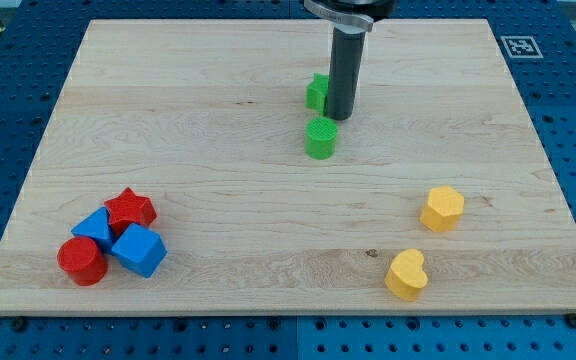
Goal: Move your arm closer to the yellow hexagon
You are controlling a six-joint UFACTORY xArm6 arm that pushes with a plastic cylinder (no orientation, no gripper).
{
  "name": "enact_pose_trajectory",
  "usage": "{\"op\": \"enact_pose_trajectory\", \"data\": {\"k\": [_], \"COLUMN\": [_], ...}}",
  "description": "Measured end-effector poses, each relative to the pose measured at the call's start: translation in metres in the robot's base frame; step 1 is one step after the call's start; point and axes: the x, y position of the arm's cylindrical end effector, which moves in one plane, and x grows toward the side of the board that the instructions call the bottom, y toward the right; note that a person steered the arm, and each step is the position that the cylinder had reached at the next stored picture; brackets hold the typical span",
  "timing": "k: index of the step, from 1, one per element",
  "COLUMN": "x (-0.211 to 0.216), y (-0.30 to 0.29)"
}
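Observation:
The yellow hexagon [442, 208] lies at the view's right, below the middle of the wooden board [218, 150]. A yellow heart [405, 274] lies below and left of it, near the board's bottom edge. My tip [339, 117] stands near the board's top centre, well up and left of the yellow hexagon. It is right beside a green block [317, 92] on its left, partly hidden by the rod, and just above a green cylinder [321, 138].
At the view's bottom left sits a cluster: a red star-like block [130, 210], a blue block [95, 229], a blue cube [138, 249] and a red cylinder [82, 261]. A marker tag [519, 46] sits at the board's top right corner.

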Motion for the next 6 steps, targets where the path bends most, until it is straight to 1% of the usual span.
{"op": "enact_pose_trajectory", "data": {"k": [1, 2, 3, 4, 5, 6], "x": [-0.005, 0.035, 0.081, 0.105, 0.105, 0.105], "y": [0.001, 0.042, 0.105, 0.114, 0.092, 0.05]}}
